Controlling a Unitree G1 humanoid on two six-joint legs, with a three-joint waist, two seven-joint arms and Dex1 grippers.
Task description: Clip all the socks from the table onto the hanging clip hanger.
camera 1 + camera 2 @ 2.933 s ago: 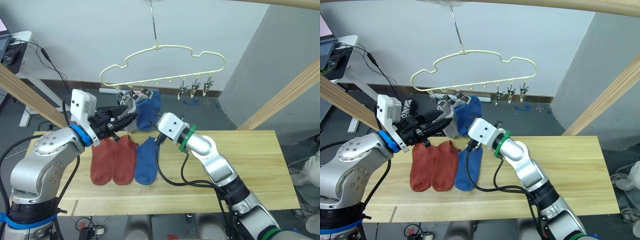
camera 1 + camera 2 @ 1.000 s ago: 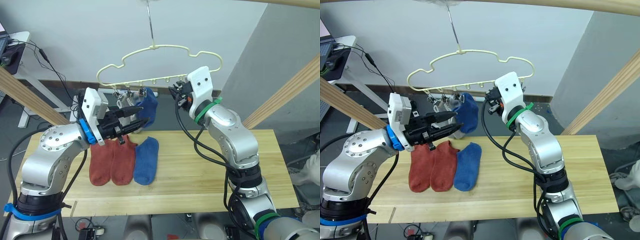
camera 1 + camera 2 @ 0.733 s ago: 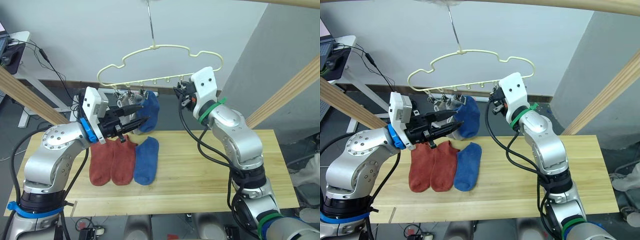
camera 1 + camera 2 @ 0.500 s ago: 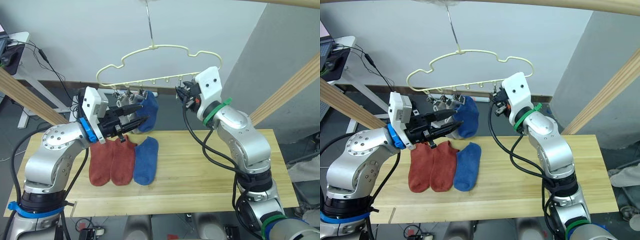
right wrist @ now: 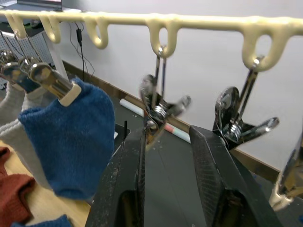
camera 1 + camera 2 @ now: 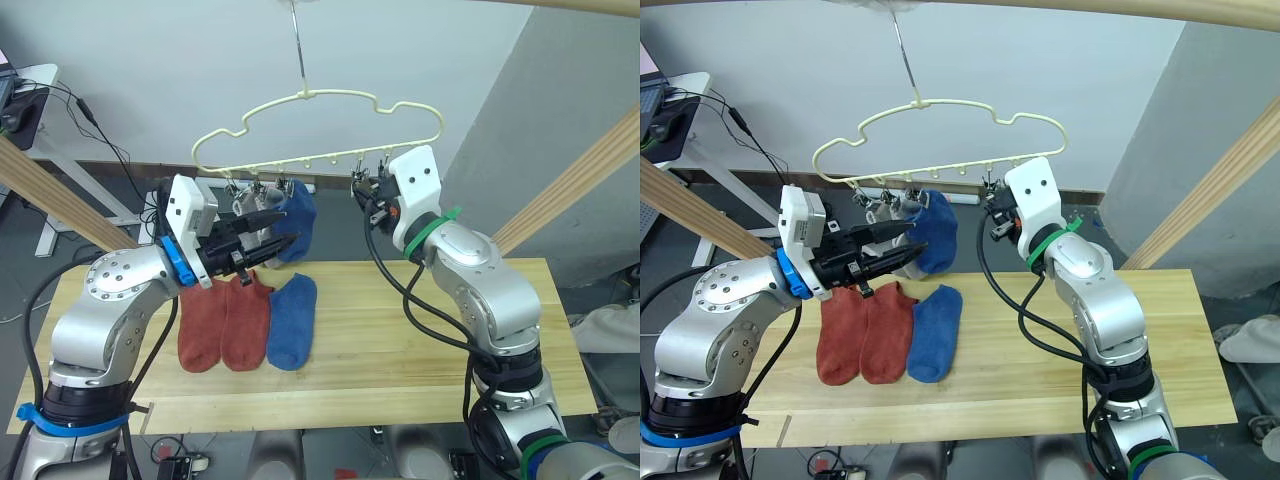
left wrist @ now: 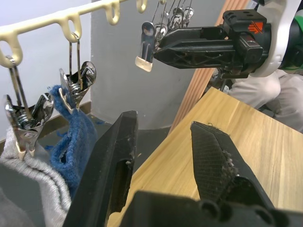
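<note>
**Socks on the hanger, socks on the table**

The clip hanger (image 6: 320,130) hangs above the table (image 6: 420,340). 1 blue sock (image 6: 297,220) and grey socks (image 6: 898,212) hang from its clips. 2 red socks (image 6: 222,322) and 1 blue sock (image 6: 285,322) lie flat on the table. The left end effector (image 7: 163,142) is open, just beside the hanging socks. The right end effector (image 5: 165,142) is open too, with a metal clip (image 5: 158,109) between its fingers.

Pale yellow wavy wire clip hanger (image 6: 320,128) hangs upper centre; one blue fabric sock (image 6: 296,222) and light grey socks (image 6: 248,212) clipped at its left end. Two rust-red ankle socks (image 6: 224,322) and one blue ankle sock (image 6: 282,322) lie flat side by side, left-centre on the pale wooden plank table (image 6: 420,350).
</note>
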